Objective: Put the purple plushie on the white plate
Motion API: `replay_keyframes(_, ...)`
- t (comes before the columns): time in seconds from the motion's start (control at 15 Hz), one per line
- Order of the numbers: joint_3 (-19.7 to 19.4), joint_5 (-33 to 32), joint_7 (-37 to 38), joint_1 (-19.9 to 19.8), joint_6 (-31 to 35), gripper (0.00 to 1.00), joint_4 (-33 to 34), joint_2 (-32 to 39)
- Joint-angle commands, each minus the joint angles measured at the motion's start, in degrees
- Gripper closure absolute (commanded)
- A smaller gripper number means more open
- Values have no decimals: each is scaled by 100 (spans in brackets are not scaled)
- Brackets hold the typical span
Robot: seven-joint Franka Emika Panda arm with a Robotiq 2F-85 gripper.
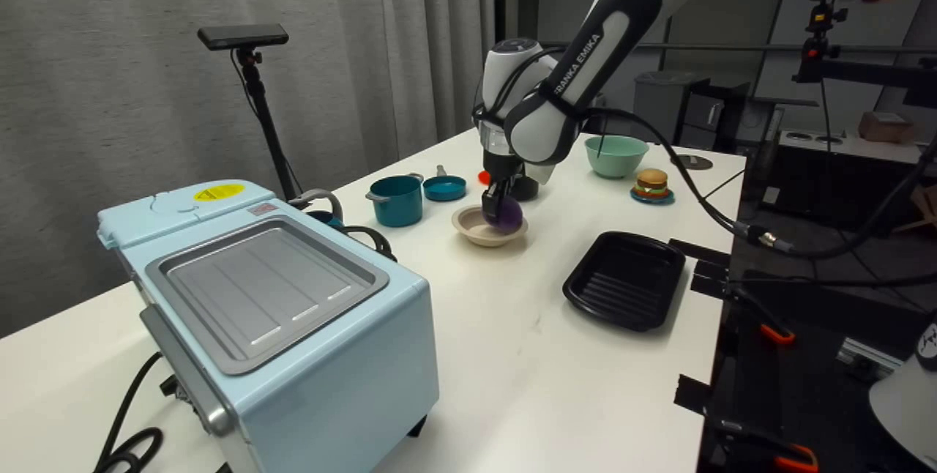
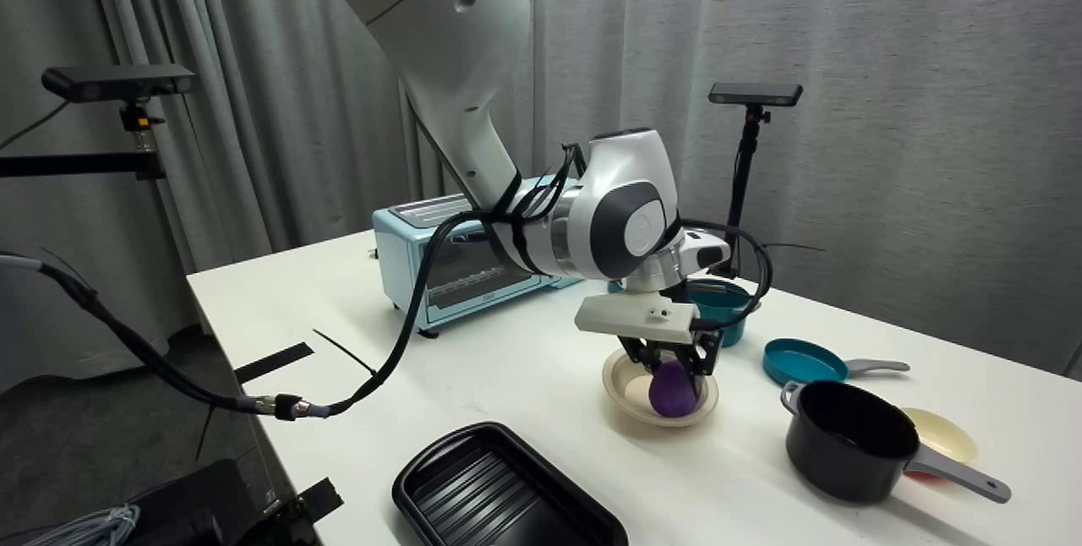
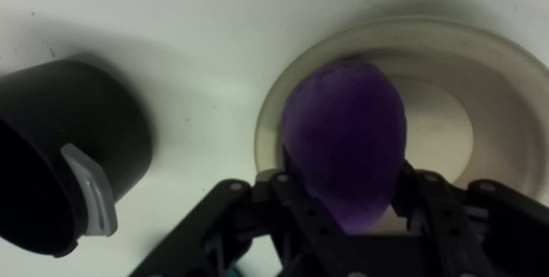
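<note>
Jointed fingers (image 3: 313,215) release the egg-shaped purple plushie (image 3: 345,135) inside the round, slope-walled cream-white plate (image 3: 441,127).

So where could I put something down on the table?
Bare patches lie between the blue oven and the black tray, and between that tray and the white plate. It's crowded at the plate, where the fingers release the purple plushie, and around the teal pot and pan.
</note>
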Motion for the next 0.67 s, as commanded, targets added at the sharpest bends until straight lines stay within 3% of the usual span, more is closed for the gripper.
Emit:
replay_keyframes(0.0,65,114,42,-81,102,19,158,47)
replay_keyframes(0.13,61,98,95,-32,116,4,188,-6)
replay_keyframes(0.2,78,103,70,-45,98,1,206,-77)
replay_keyframes(0.6,174,109,129,34,344,0,247,-432)
